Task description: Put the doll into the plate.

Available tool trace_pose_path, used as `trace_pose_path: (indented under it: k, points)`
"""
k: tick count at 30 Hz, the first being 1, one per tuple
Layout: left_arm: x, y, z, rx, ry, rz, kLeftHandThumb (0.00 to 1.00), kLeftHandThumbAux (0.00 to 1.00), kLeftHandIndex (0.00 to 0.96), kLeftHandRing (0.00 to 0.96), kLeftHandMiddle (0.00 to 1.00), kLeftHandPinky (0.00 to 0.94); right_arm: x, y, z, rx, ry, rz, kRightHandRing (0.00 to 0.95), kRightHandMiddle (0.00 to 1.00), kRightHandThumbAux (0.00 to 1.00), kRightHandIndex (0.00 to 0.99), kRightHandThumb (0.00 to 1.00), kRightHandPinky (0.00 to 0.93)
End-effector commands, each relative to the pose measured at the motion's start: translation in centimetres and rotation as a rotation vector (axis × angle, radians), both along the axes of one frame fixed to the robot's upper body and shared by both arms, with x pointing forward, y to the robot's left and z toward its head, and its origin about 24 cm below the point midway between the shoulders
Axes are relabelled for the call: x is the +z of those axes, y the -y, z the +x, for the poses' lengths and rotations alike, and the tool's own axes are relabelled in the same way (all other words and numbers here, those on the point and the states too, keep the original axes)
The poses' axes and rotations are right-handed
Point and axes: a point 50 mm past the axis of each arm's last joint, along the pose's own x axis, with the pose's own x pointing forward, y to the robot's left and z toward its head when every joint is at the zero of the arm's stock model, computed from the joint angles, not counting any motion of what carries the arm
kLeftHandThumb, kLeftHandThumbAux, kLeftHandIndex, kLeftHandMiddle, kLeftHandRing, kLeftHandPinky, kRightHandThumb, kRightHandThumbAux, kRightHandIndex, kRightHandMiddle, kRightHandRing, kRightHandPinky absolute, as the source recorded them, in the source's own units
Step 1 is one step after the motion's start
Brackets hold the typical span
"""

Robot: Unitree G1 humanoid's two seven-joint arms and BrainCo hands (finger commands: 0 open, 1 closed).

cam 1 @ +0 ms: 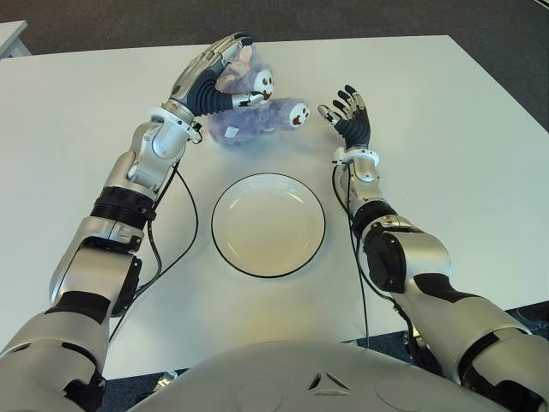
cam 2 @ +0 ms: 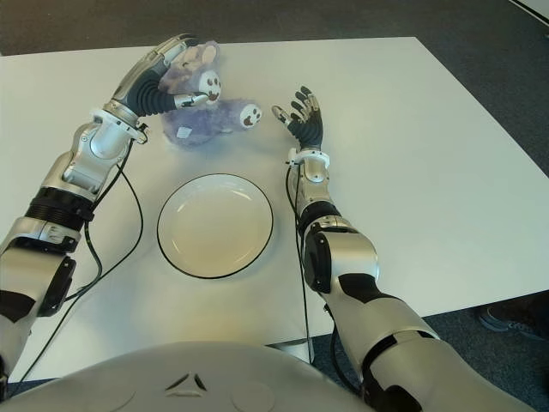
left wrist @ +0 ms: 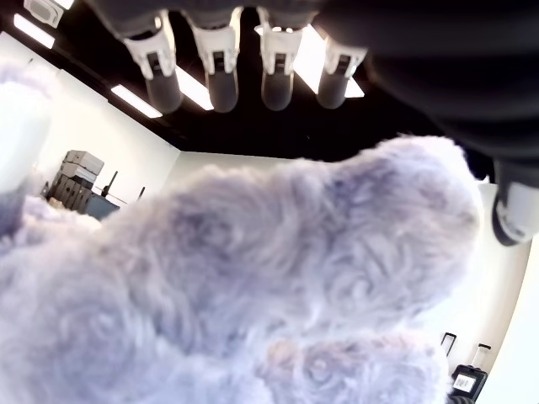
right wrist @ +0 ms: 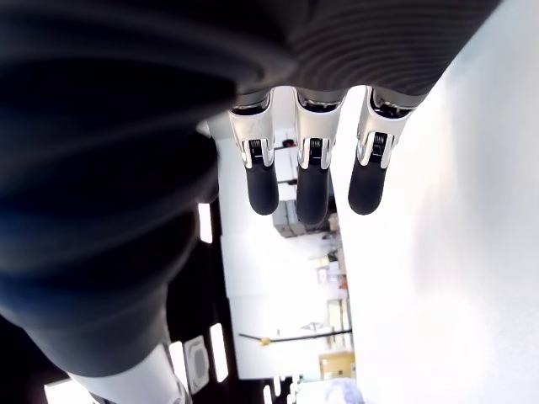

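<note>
Our left hand (cam 1: 210,73) is on the doll (cam 1: 257,107) at the far side of the white table (cam 1: 446,146). The fingers (cam 1: 225,47) drape over the top of the purple plush, and the thumb comes in from the near side by one of its feet. The left wrist view confirms it: fur fills the frame right under the palm with four fingertips (left wrist: 221,80) arched over it. We read that as a hand still open around the doll, not a grasp. The doll's lower body and one foot look like they touch the table; we can't tell whether any of it is lifted.

The plate (cam 1: 268,224), white with a dark rim, sits nearer to us than the doll, between our two forearms, with nothing in it. The doll is apart from the plate, beyond its far edge.

Our right hand (cam 1: 347,112) is held up just right of the doll, palm toward it, fingers spread and holding nothing. The right wrist view shows three straight fingers (right wrist: 310,181) with nothing between them.
</note>
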Motion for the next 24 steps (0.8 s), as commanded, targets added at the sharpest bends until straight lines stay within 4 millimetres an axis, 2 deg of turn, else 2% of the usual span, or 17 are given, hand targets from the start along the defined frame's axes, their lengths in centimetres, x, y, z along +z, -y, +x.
trace_pose_path:
  k: [1,24]
  points:
    - [-1.05,0.32,-0.27,-0.007,-0.040,0.028,0.147,0.390,0.000,0.035,0.056,0.000,-1.78,-0.16,-0.65,0.000,-0.080,0.009,0.143,0.140,0.842,0.119,0.227,0.169]
    - [-1.86,1.04,-1.16,-0.053,-0.039,0.048,0.165,0.403,0.000,0.029,0.055,0.000,-1.68,-0.23,-0.57,-0.004,-0.081,0.019,0.134,0.132,0.819,0.134,0.254,0.163]
